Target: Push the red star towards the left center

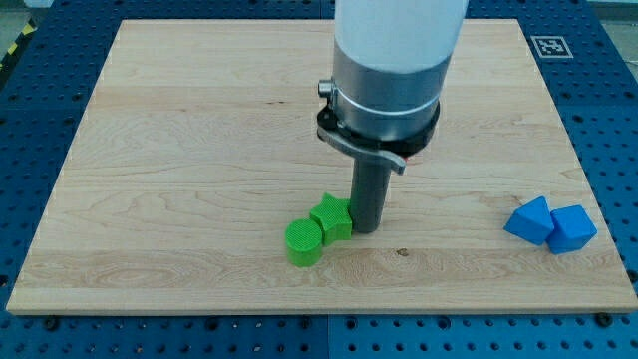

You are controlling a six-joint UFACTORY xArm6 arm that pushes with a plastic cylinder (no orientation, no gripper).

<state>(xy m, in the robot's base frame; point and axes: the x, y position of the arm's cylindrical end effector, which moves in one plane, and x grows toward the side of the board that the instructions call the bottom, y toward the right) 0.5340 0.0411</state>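
Note:
No red star shows in the camera view; the arm's wide body hides part of the board behind it. My tip rests on the wooden board just below its centre. It touches the right side of a green star. A green cylinder sits against the star's lower left.
Two blue blocks lie side by side near the board's right edge, a left one and a right one. A black-and-white marker tag is at the board's top right corner. Blue perforated table surrounds the board.

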